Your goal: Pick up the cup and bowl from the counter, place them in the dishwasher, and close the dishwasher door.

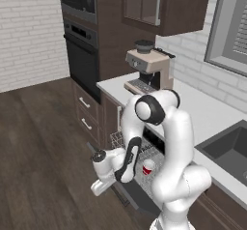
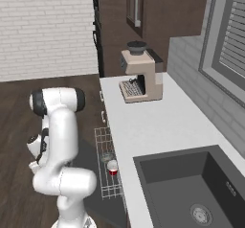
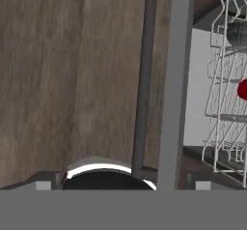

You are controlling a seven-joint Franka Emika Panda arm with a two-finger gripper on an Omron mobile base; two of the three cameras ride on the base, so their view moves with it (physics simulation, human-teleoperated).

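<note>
The dishwasher stands open under the counter [image 1: 205,110], its wire rack [image 1: 117,140] pulled out over the lowered dark door [image 1: 132,191]. The red cup [image 1: 148,166] sits upright in the rack, and the grey-green bowl [image 2: 106,156] lies in the rack just beyond the cup [image 2: 112,167]. My gripper [image 1: 98,185] hangs low at the door's outer edge, over the floor, open and holding nothing. In the hand view the door's grey edge [image 3: 173,79] and dark handle bar [image 3: 144,79] run upward, with the rack [image 3: 219,108], cup [image 3: 243,90] and bowl [image 3: 238,33] to the right.
A beige coffee machine [image 1: 149,69] stands on the counter's far end and a dark sink [image 1: 230,149] is set in near me. Brown drawers [image 1: 87,114] and a black wall oven [image 1: 81,55] lie beyond the dishwasher. Wood floor [image 1: 43,151] spreads to the left.
</note>
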